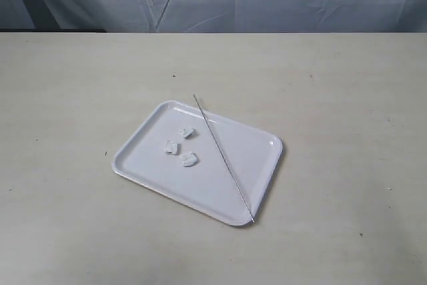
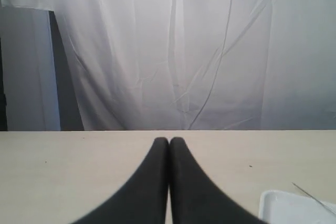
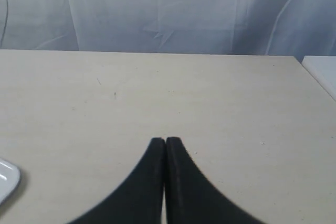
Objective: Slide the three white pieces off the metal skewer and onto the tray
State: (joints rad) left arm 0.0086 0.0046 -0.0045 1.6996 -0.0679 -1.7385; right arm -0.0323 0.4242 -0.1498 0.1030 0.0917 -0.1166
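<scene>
Your left gripper and right gripper are pinched closed, empty. The three white pieces lie loose in the middle of the tray, the metal skewer bare across it, far edge to near corner. Sliding looks done, so nothing calls for a grasp

The white tray with rounded corners and a low rim sits flat, angled to the table edge. The thin silver skewer lies bare and straight across it (far tip poking past the far rim, near tip at the near rim). Left of it, apart from it, three small white chunks lie loose in a cluster on the tray floor: far piece, left piece, near piece.
</scene>
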